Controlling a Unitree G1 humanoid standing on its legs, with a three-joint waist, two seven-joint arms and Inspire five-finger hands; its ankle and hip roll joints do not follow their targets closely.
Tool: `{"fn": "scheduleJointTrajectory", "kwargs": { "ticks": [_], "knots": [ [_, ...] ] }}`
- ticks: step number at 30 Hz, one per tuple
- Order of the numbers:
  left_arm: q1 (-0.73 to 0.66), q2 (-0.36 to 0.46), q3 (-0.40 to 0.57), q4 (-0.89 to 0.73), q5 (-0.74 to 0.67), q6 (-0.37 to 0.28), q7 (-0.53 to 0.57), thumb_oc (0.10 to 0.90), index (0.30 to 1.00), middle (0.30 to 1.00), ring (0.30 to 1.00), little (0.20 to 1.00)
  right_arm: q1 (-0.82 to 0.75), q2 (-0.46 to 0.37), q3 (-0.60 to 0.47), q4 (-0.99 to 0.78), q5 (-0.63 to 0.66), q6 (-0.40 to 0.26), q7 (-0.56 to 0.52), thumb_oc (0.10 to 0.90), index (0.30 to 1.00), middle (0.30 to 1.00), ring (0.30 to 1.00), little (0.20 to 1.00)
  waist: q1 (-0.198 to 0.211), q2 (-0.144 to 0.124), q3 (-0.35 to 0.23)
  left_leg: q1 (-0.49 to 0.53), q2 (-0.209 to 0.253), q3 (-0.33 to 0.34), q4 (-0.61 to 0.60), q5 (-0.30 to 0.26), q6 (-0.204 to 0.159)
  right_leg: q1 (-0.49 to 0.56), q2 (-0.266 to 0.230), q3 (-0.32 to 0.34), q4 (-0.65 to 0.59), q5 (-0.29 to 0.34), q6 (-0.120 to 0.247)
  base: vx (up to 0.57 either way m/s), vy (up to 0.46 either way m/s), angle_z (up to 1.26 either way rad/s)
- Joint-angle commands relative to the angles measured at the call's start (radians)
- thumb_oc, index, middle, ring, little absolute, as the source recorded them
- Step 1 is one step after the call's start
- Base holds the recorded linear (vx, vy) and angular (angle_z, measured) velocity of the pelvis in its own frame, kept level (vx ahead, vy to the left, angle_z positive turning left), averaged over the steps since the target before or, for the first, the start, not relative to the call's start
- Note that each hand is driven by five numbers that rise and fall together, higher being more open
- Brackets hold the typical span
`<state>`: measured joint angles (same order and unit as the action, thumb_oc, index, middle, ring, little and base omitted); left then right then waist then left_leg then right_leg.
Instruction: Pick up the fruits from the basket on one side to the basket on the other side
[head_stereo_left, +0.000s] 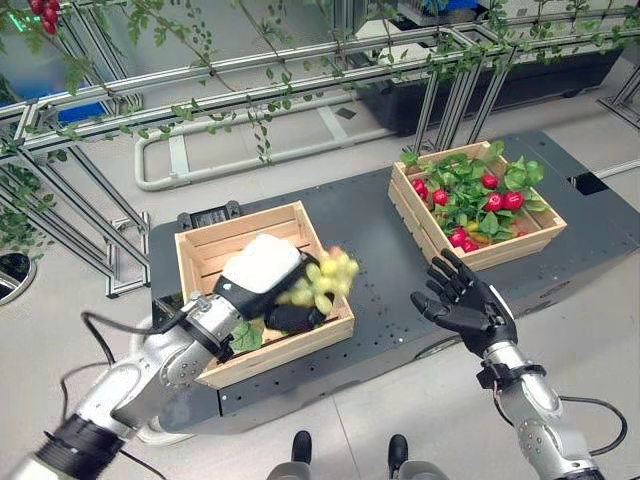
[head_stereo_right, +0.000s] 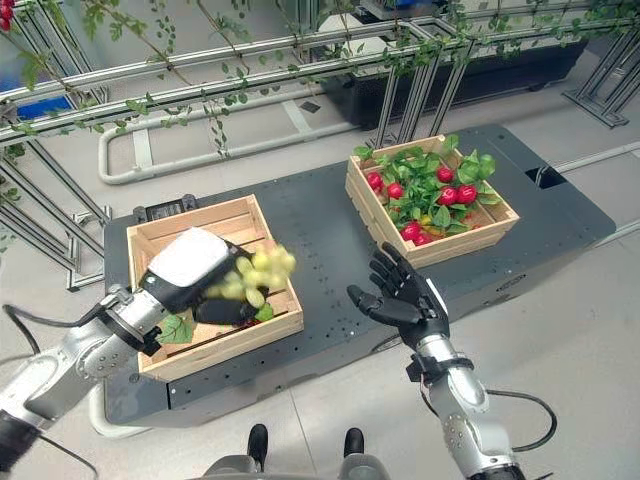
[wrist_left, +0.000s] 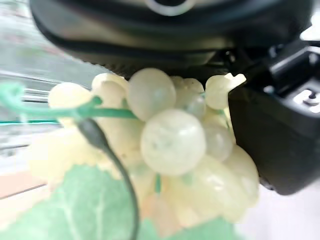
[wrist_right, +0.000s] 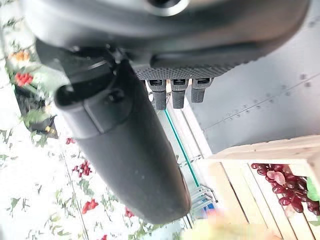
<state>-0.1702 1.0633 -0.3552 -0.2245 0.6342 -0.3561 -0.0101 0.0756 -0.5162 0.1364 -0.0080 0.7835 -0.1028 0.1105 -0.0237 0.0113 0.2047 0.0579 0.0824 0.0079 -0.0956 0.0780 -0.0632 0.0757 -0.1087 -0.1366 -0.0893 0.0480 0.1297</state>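
Note:
My left hand, with a white cover on its back, is shut on a bunch of pale green grapes held just above the right part of the left wooden crate. Up close, the grapes and a green leaf sit pressed against the dark fingers. A bunch of dark red grapes lies in that crate. The right wooden crate holds red fruits among green leaves. Between the crates, near the platform's front edge, my right hand hovers open with spread fingers, holding nothing.
Both crates stand on a dark grey platform with bare surface between them. Metal frames hung with leafy vines run along the back, and a white pipe rail lies on the floor behind the platform.

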Motion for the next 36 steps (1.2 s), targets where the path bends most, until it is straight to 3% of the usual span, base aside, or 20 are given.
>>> {"fn": "scheduleJointTrajectory", "kwargs": {
  "ticks": [1,8,16,28,36],
  "knots": [
    [-0.212,0.013,0.042,-0.030,0.035,-0.027,-0.052,0.400,0.300,0.300,0.300,0.300,-0.108,-0.088,0.032,-0.123,-0.018,-0.033,0.072,0.800,0.900,0.900,0.900,0.900,-0.009,0.014,-0.098,0.059,-0.011,0.067,0.008,-0.088,-0.007,0.008,-0.002,0.001,0.002,-0.022,0.011,0.00,0.046,-0.01],
    [-0.359,0.042,-0.067,-0.049,0.218,-0.084,-0.223,0.400,0.300,0.300,0.300,0.300,-0.170,-0.134,0.091,-0.158,-0.051,-0.013,0.078,0.800,0.900,0.900,0.900,0.900,-0.006,0.011,-0.118,0.068,-0.024,0.075,0.008,-0.101,0.000,0.005,-0.014,-0.001,0.002,-0.011,0.028,0.00,0.005,0.00],
    [-0.463,0.029,-0.133,-0.041,0.334,-0.077,-0.273,0.400,0.300,0.300,0.300,0.300,-0.201,-0.154,0.137,-0.181,-0.054,0.043,0.108,0.800,0.900,0.900,0.900,0.900,-0.009,-0.002,-0.130,0.077,-0.022,0.088,0.008,-0.111,0.002,0.003,-0.016,0.001,0.002,-0.010,0.034,0.01,-0.006,0.00],
    [-0.429,0.043,-0.081,-0.068,0.498,-0.139,-0.216,0.400,0.300,0.300,0.300,0.300,-0.215,-0.180,0.139,-0.215,-0.049,0.069,0.241,0.800,0.900,0.900,0.900,0.900,-0.002,-0.016,-0.136,0.083,-0.015,0.095,0.008,-0.118,0.000,0.006,-0.016,-0.005,0.002,-0.012,0.035,0.00,-0.001,0.00],
    [-0.392,0.027,-0.030,-0.078,0.598,-0.113,-0.097,0.400,0.300,0.300,0.300,0.300,-0.220,-0.185,0.155,-0.216,-0.006,0.120,0.344,0.800,0.900,0.900,0.900,0.900,0.006,-0.024,-0.143,0.085,-0.013,0.095,0.008,-0.121,-0.001,0.008,-0.018,-0.010,0.002,-0.011,0.036,0.00,-0.001,0.00]
  ]
}}
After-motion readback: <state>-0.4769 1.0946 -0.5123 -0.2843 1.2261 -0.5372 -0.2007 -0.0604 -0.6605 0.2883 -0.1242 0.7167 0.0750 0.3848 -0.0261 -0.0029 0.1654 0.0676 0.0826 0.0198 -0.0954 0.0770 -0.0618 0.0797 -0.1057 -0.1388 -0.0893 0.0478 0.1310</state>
